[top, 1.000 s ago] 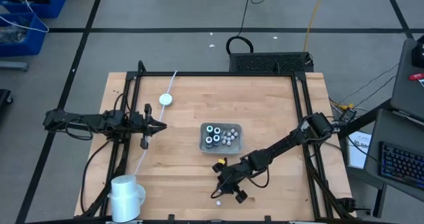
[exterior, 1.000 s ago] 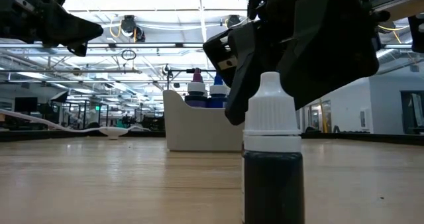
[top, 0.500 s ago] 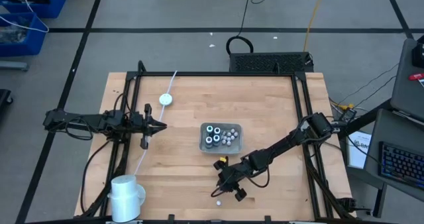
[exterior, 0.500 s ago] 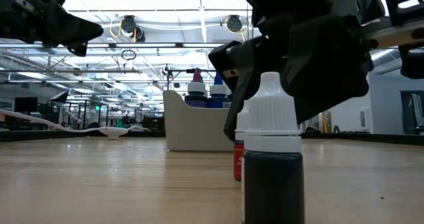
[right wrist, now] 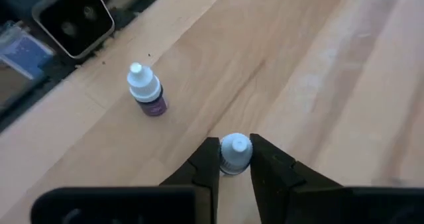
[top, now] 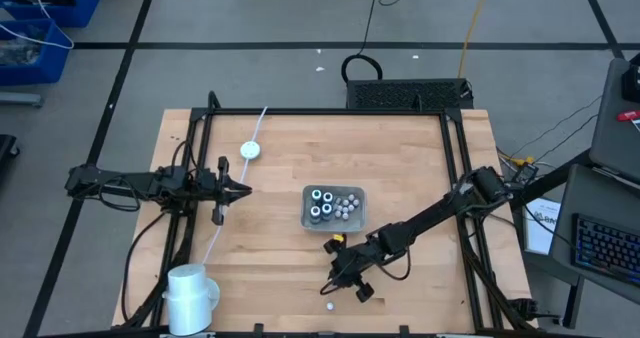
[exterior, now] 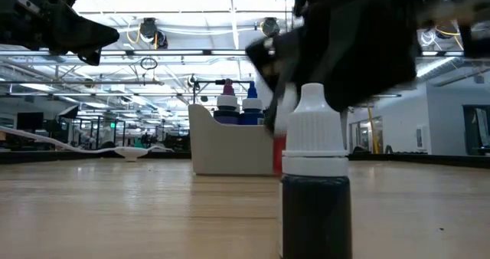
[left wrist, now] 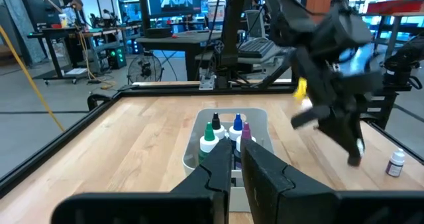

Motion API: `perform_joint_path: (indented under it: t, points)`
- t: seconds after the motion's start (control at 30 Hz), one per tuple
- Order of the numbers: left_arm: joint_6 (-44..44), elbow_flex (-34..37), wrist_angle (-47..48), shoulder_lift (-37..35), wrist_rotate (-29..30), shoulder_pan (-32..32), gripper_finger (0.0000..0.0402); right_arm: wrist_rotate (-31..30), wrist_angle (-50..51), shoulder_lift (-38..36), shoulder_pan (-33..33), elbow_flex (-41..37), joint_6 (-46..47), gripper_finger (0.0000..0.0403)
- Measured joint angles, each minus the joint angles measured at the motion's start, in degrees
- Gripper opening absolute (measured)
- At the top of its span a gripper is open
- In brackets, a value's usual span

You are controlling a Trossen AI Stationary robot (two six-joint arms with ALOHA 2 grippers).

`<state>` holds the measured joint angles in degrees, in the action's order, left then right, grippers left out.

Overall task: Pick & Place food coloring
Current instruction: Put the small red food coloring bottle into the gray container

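Observation:
My right gripper (top: 345, 277) hangs over the table's near middle, in front of the grey tray (top: 359, 219), and is shut on a small red-bodied food coloring bottle with a white cap (right wrist: 235, 150). A second bottle (top: 328, 305), dark with a white cap (exterior: 314, 125), stands upright on its base near the table's near edge; it also shows in the right wrist view (right wrist: 146, 91). Several more bottles (left wrist: 225, 132) stand inside the tray. My left gripper (top: 238, 189) waits shut above the table's left side, pointing toward the tray. My right gripper pinches the bottle between its two fingers (right wrist: 207, 159) at the white cap (right wrist: 236, 146), coming from above and slanting toward the near edge. The bottle's red body (exterior: 279, 145) hangs below the fingers, clear of the table.
A white jug (top: 190, 290) stands at the table's near left corner. A white disc (top: 250, 150) on a white cord lies at the far left. Black frame rails (top: 330, 112) run along the table's edges. Bare wood lies between the tray and the left gripper.
My right gripper has risen, taking the red bottle with it. Half a second ago the bottle stood on the table behind the dark bottle; now it hangs clear of the wood. The dark bottle and the left arm have stayed put.

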<state>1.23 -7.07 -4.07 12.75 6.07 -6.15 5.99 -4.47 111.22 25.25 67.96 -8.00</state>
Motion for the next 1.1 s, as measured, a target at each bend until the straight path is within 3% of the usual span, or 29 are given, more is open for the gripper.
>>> perform_joint_path:
  t: [0.2, 0.43, 0.6, 0.77, 1.1]
  points:
    - [-0.02, 0.00, 0.04, 0.00, -0.02, 0.01, 0.0042, -0.77, 6.15, -10.09, -0.16, 0.00, 0.67, 0.0057]
    - [-0.02, 0.00, 0.04, 0.00, -0.04, 0.00, 0.0042, -7.69, 14.27, -24.33, -0.04, -1.55, 0.54, 0.0054]
    - [-0.02, 0.00, 0.06, 0.00, -0.07, 0.00, 0.0042, -8.19, 12.95, -31.54, -0.05, -7.48, 0.86, 0.0054]
    - [-0.02, 0.00, 0.05, -0.02, -0.07, 0.00, 0.0042, -12.90, 12.84, -40.00, -0.06, -14.84, 3.57, 0.0054]
    - [-0.02, 0.00, 0.08, 0.00, -0.07, 0.00, 0.0042, -21.66, 7.25, -59.91, 1.40, -32.28, 16.28, 0.0054]
